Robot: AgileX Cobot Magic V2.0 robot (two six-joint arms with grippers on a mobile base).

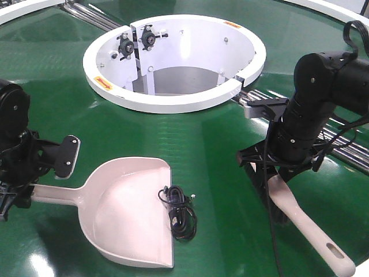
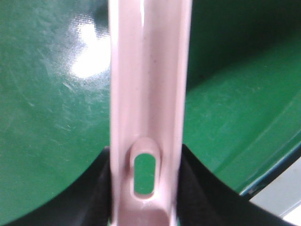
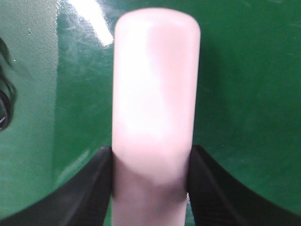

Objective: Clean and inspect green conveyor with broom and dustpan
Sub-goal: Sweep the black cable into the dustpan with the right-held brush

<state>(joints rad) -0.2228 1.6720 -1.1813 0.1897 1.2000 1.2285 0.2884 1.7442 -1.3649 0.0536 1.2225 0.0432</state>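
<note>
The beige dustpan [image 1: 127, 216] lies flat on the green conveyor [image 1: 219, 138], its mouth facing right. My left gripper [image 1: 17, 193] is shut on the handle end; in the left wrist view the slotted handle [image 2: 146, 117] runs between the black fingers [image 2: 94, 197]. A tangled black cable [image 1: 179, 210] lies on the dustpan's front edge. My right gripper [image 1: 268, 173] is shut on the broom [image 1: 311, 231], whose handle points to the lower right. In the right wrist view the broom's rounded handle end [image 3: 153, 94] sticks out past the jaws, and the cable [image 3: 3, 103] shows at the left edge.
The large white ring opening [image 1: 173, 104] sits behind the tools in the middle of the belt. Steel rollers [image 1: 253, 98] run out from the ring on the right and at the upper left [image 1: 86, 14]. A white rim [image 1: 340, 8] curves along the far edge.
</note>
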